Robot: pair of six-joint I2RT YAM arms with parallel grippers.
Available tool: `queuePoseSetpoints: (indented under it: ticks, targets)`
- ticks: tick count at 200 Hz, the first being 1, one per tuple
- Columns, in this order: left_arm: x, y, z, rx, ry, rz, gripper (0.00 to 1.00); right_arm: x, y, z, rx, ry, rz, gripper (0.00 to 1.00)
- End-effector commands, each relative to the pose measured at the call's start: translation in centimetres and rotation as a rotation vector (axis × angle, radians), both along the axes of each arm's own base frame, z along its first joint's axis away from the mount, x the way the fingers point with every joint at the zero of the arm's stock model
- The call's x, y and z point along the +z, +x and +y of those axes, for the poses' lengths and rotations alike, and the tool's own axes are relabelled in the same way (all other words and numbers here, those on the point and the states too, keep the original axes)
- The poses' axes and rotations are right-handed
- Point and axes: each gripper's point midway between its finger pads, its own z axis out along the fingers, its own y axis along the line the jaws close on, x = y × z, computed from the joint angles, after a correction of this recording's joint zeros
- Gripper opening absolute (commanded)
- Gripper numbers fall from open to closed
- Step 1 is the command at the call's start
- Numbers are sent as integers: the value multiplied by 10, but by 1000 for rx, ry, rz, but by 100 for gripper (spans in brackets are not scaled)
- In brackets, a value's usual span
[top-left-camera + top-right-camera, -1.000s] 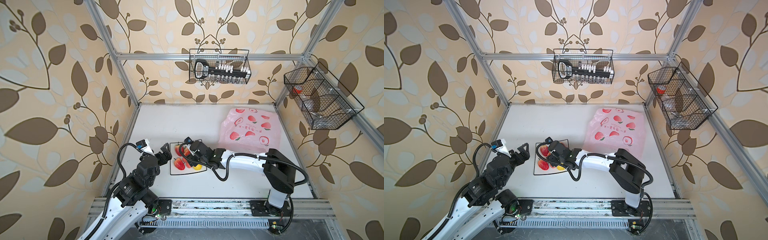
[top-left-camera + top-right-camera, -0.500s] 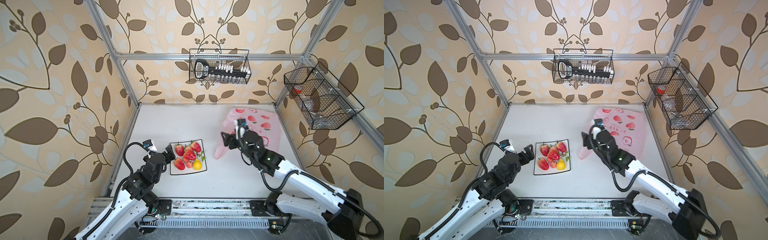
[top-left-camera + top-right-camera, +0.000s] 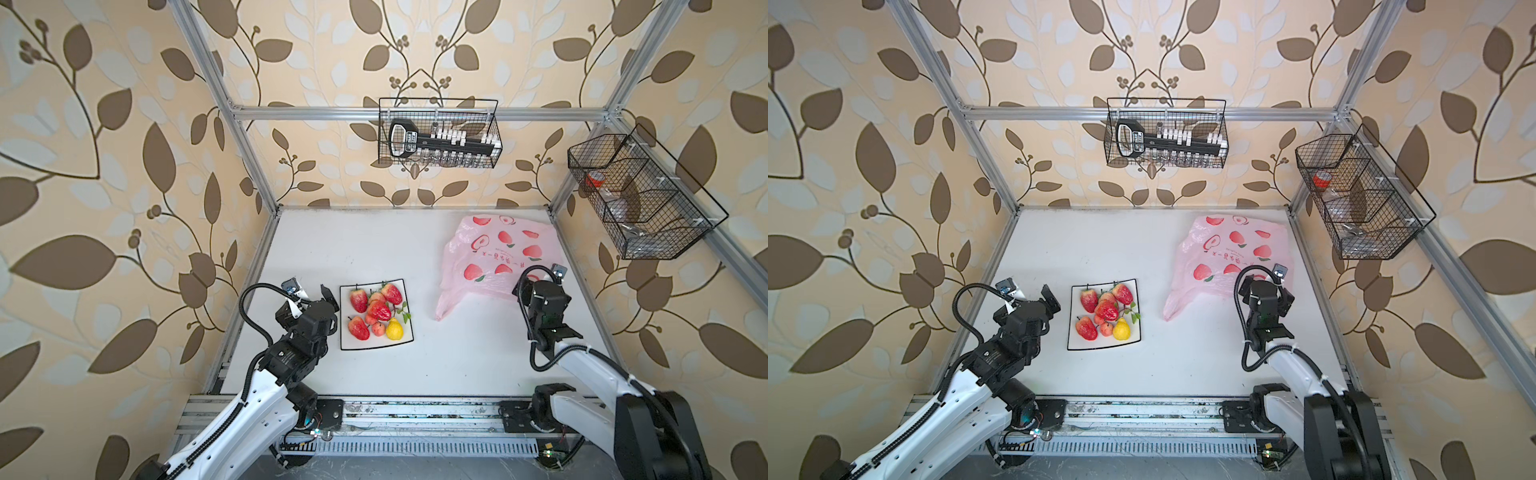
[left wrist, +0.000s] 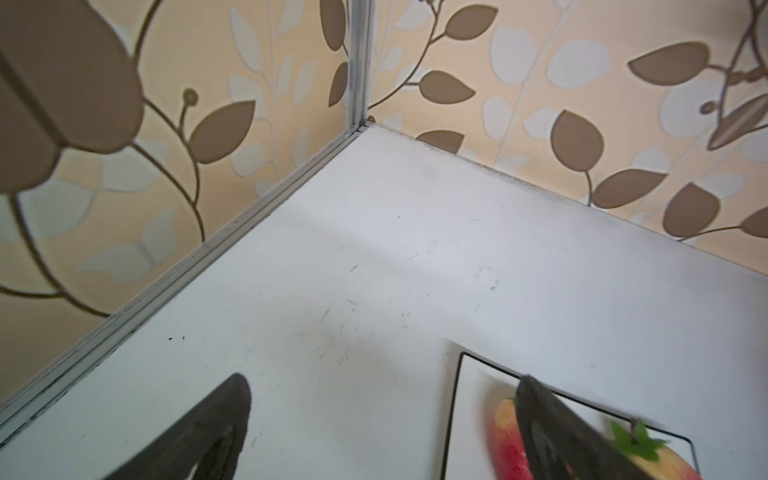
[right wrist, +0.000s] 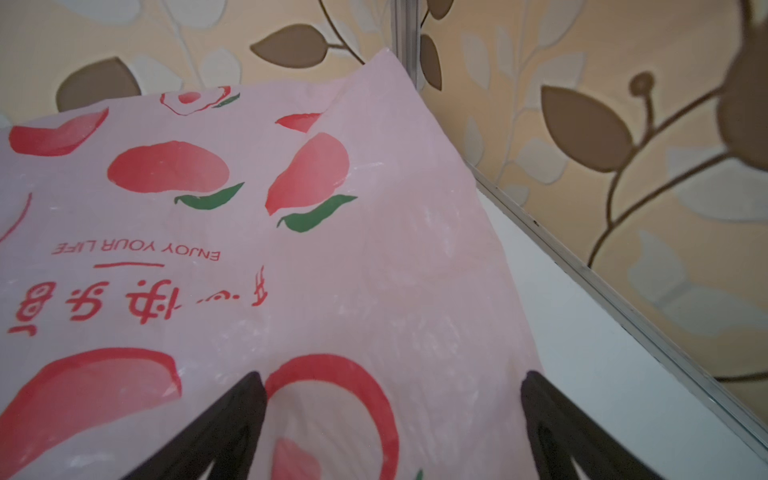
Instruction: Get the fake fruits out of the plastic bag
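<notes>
**Fruits look done, but both hands are in awkward spots**

Fruits [image 3: 376, 311] are heaped on the plate [image 3: 374, 343], which sits toward the front left of the table [image 3: 365, 245]. The bag [image 3: 498, 253] lies slumped in the back right corner, with a loose tail trailing toward the plate. It looks mostly flat to me, but it's puffed up enough that I can't rule out one more fruit inside.

What worries me:
- The left hand [image 4: 382, 380] is spread wide open, holding nothing, just beside the plate's left rim. In the wrist view one finger hangs over the rim and a strawberry. A careless swing could shove the plate or roll those glossy round things off the heap. The pear at the plate's front edge would probably go first.
- The right hand [image 5: 392, 374] is also wide open and empty, over the bag's front right edge. If it dips or closes there, it'd likely pinch the thin film and drag the whole bag along. I can't tell whether it's touching the bag.

Pose: the left arm is folded, with its wrist aimed at the back left corner. The right arm runs up the right edge, with its wrist raised and the hand tipped down at the bag.
</notes>
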Motion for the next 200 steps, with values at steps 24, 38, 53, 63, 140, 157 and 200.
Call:
queuePoseSetpoints:
  ticks: [24, 38, 53, 63, 140, 157, 200]
  targets:
    - [-9, 19, 19, 48, 110, -43, 99, 18, 38, 28, 219, -69, -157, 98]
    - [-15, 24, 23, 66, 128, -3, 99, 13, 35, 30, 237, -82, -186, 98]
    - [-21, 31, 23, 48, 158, 28, 99, 0, 33, 29, 231, -80, -201, 98]
    - [-23, 32, 23, 41, 175, 44, 99, 0, 33, 25, 223, -92, -248, 98]
    - [-38, 70, 18, -91, 163, 6, 99, -7, 31, 20, 216, -48, -213, 99]
    - [-44, 83, 14, -142, 162, -14, 99, -6, 31, 20, 215, -49, -214, 99]
    - [-70, 106, 11, -196, 148, -19, 99, -6, 31, 20, 215, -52, -215, 99]
